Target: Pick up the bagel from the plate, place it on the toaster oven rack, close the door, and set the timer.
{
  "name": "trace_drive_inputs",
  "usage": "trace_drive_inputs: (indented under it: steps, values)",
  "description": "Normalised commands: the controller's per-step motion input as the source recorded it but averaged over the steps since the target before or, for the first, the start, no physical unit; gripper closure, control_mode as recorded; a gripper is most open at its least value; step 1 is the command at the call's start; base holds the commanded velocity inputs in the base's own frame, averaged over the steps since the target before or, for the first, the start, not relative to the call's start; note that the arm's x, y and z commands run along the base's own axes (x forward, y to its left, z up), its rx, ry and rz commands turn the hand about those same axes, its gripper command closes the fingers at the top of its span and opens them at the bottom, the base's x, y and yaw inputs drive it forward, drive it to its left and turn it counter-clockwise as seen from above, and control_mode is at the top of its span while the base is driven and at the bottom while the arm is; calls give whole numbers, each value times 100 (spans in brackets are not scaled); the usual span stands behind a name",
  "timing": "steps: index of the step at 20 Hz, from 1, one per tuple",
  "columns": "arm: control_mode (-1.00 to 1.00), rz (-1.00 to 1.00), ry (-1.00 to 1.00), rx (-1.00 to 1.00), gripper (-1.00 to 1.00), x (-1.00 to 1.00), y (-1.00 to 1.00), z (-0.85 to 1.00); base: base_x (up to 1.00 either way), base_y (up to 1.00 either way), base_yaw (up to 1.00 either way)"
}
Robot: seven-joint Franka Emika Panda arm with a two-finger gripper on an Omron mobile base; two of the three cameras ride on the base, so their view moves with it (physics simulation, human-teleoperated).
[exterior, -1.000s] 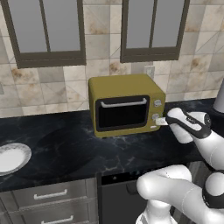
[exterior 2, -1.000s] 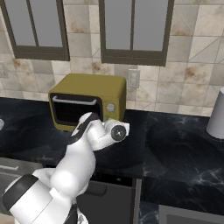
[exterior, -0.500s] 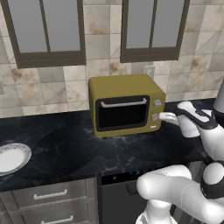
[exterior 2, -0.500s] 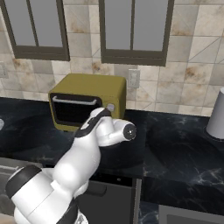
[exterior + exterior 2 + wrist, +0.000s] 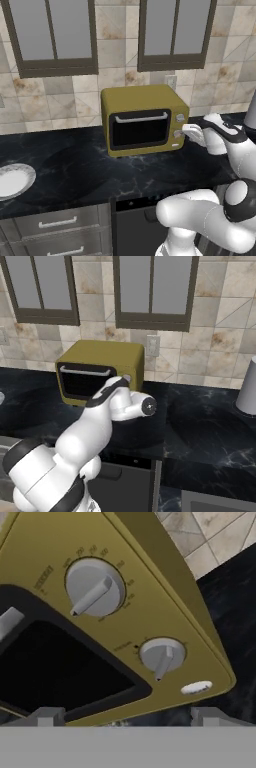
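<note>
While the door [image 5: 141, 131] sits shut on the toaster oven [image 5: 144, 119], I hold the gripper [image 5: 182, 131] spread wide and empty just before the lower knob [image 5: 161, 654], upper knob [image 5: 94, 588] beyond it. Bagel unseen; plate [image 5: 11, 180] far off, bare. Risk, in my judgement: off-centre fingers slipping past or catching the wrong knob.

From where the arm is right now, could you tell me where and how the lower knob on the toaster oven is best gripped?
Grip the lower knob across its raised pointer ridge, coming straight at the toaster oven front. The ridge stands out from the round cap and gives two flat sides for the open tool; it sits slanted, so I would roll the tool to match.
</note>
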Motion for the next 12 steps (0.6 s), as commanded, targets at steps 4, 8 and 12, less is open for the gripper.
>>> trace_drive_inputs:
  steps: [4,8,12]
  values:
    - [-100,-12,3,7,-100,9,3,-5,0,0,0]
    - [-100,-5,2,7,-100,16,0,-16,0,0,0]
    - [-100,0,0,7,-100,15,0,-18,0,0,0]
